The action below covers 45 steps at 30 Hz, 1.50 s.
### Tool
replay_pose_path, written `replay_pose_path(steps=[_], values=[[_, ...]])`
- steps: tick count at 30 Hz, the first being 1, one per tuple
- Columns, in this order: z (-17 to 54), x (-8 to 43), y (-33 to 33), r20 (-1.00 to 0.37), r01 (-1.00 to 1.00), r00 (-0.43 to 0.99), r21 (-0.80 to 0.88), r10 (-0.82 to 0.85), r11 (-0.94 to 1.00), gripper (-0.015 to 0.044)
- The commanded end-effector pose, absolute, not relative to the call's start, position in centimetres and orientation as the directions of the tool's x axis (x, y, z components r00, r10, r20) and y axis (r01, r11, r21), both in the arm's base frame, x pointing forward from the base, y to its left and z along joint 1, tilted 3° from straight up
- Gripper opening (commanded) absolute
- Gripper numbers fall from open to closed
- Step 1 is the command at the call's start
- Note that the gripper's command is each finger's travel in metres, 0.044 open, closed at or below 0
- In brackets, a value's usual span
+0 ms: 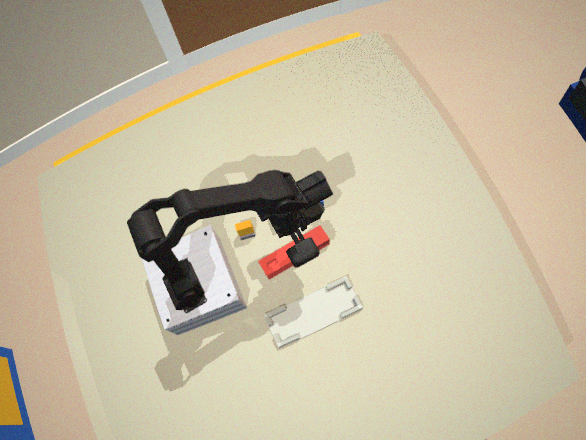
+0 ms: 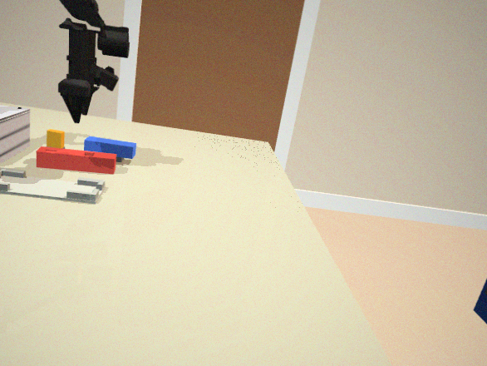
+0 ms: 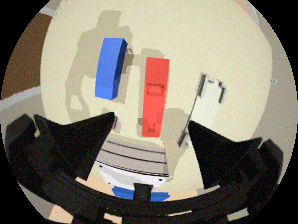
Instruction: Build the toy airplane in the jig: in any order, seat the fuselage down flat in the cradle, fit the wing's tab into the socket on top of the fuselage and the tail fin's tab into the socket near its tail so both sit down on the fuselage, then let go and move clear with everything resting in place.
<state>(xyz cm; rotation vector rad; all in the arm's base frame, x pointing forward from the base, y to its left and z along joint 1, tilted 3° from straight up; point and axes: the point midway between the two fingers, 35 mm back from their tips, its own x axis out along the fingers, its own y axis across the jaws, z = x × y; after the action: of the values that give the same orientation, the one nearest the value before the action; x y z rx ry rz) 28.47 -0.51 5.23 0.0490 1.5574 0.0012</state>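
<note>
The red fuselage point(image 1: 321, 236) point(image 2: 75, 161) point(image 3: 156, 100) lies on the table beside the jig, its two sockets facing up. The white jig point(image 1: 320, 315) point(image 2: 46, 189) point(image 3: 207, 106) has grey corner walls and holds no part. The blue wing point(image 2: 110, 147) point(image 3: 110, 67) lies behind the fuselage, mostly hidden under the arm in the top view. The small orange tail fin point(image 1: 244, 228) point(image 2: 55, 138) stands near the robot base; the left finger mostly hides it in the wrist view. My gripper point(image 1: 297, 236) point(image 2: 80, 117) point(image 3: 152, 120) is open and empty, pointing down high above the parts.
The robot's pale base block point(image 1: 215, 280) point(image 2: 14, 133) point(image 3: 132, 157) stands left of the parts in the top view. A yellow strip point(image 1: 210, 90) runs along the table's far edge. Blue objects stand beyond the table at the left and right.
</note>
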Motion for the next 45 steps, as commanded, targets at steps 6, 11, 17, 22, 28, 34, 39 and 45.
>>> replay_pose_path(steps=[6, 11, 17, 22, 28, 34, 39, 45], values=[[0.8, 28.1, -0.7, -1.000, -0.001, -0.015, 0.023, 0.023, 1.000, 0.0440], [-0.4, 28.0, -0.7, -1.000, -0.001, -0.015, 0.023, 0.023, 1.000, 0.0440], [-1.9, 28.0, -0.7, -1.000, -0.001, -0.015, 0.023, 0.023, 1.000, 0.0440], [-2.3, 28.0, -0.7, -1.000, -0.001, -0.015, 0.023, 0.023, 1.000, 0.0440], [-3.3, 28.0, -0.6, -1.000, -0.001, -0.015, 0.023, 0.023, 1.000, 0.0440], [-4.2, 28.0, -0.6, -1.000, -0.001, -0.015, 0.023, 0.023, 1.000, 0.0440], [-5.0, 28.0, -0.6, -1.000, -0.001, -0.015, 0.024, 0.023, 1.000, 0.0440], [-6.0, 27.9, -0.6, -1.000, -0.001, -0.015, 0.024, 0.024, 1.000, 0.0440]])
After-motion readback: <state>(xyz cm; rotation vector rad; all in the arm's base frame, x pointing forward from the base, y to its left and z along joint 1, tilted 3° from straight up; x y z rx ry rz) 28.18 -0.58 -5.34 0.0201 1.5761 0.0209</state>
